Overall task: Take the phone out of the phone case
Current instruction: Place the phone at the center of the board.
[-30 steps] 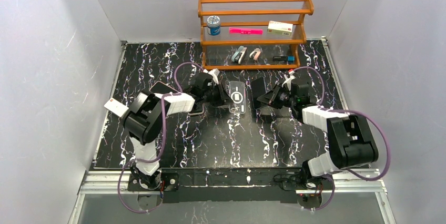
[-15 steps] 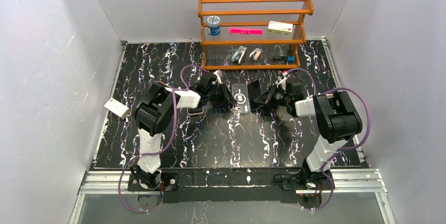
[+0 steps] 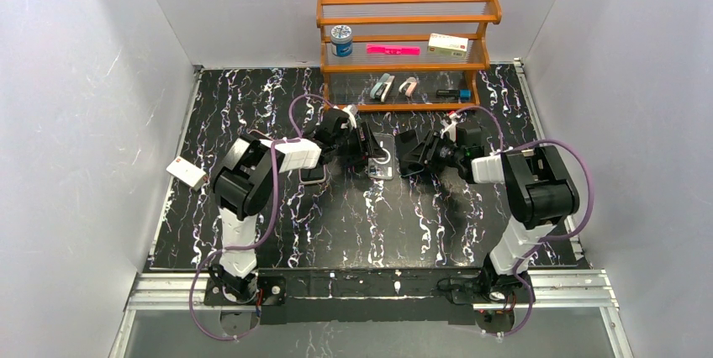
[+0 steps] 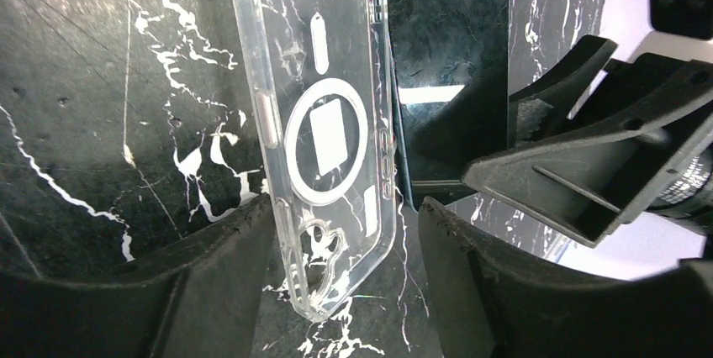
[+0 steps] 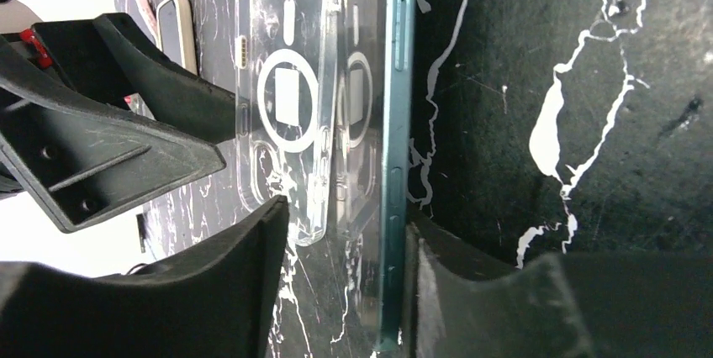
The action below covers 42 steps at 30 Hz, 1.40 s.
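Left wrist view is showing you the phone case (image 4: 324,135) as an empty clear shell with a white ring and a pale patch on its back, over the black marbled desk (image 4: 84,123). Just beside it, the phone (image 4: 450,81) is showing a dark glossy face; the right wrist view is catching its teal edge. Against a second ago, both sets of jaws are now standing spread instead of clamped, and the right arm is sitting lower. The case is sitting between the left jaws with slack on one side. The phone is sitting between the right jaws, against one of them, outside the case.
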### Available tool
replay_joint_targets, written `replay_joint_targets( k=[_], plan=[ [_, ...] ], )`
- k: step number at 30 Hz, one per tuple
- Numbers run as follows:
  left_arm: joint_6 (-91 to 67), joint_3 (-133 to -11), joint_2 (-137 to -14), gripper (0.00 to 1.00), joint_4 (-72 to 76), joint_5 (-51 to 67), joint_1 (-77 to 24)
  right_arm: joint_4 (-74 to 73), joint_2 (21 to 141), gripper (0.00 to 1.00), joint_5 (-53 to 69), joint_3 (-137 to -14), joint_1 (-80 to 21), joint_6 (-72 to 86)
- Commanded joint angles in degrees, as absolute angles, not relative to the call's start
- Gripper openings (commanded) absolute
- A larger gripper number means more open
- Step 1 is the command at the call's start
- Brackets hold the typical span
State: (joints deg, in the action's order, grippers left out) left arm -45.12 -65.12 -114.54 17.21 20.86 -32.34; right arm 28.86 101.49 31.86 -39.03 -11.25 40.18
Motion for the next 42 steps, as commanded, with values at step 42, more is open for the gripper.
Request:
replay_joint_targets(
  k=[42],
  plan=[
    [-33.3, -62.9, -96.1, 0.98, -8.5, -8.3, -31.4, -1.8, 77.8, 0.99, 11.1, -40.8, -16.7, 22.5]
  ],
)
